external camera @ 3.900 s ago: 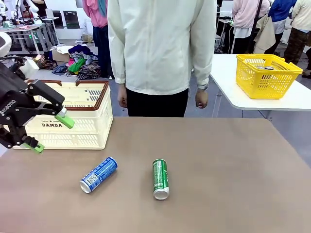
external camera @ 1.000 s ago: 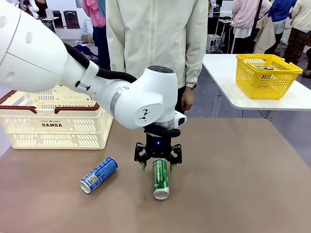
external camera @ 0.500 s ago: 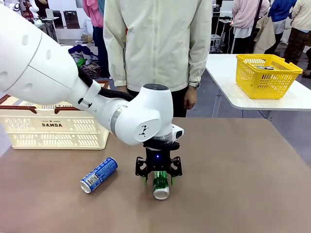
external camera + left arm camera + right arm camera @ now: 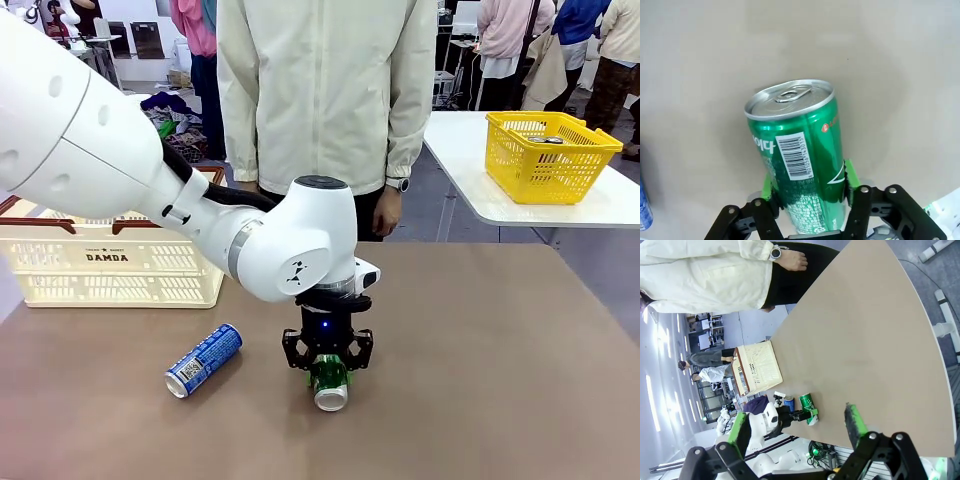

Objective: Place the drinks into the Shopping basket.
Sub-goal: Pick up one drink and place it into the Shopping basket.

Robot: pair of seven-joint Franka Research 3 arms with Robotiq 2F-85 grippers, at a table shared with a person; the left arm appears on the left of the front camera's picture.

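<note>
The green can point(image 4: 329, 386) lies on its side on the brown table point(image 4: 480, 350), silver bottom toward me. My left gripper point(image 4: 327, 366) comes down over it, and in the left wrist view its green pads point(image 4: 849, 175) press both sides of the green can point(image 4: 800, 165), shut on it. The blue can point(image 4: 203, 360) lies on its side to the left, apart from the arm. The cream Shopping basket point(image 4: 110, 262) stands at the table's far left. My right gripper point(image 4: 796, 426) is open, holding nothing, away from the table; its view shows the basket point(image 4: 757, 367) and the green can point(image 4: 807, 402).
A person in a cream jacket point(image 4: 320, 90) stands at the far edge, hands hanging down. A yellow basket point(image 4: 548, 150) sits on a separate white table at back right. The brown table's right half is bare.
My left arm swung in from the left and came down over the green can. In the last half second its fingers closed in on the can, which still lies on the table.
</note>
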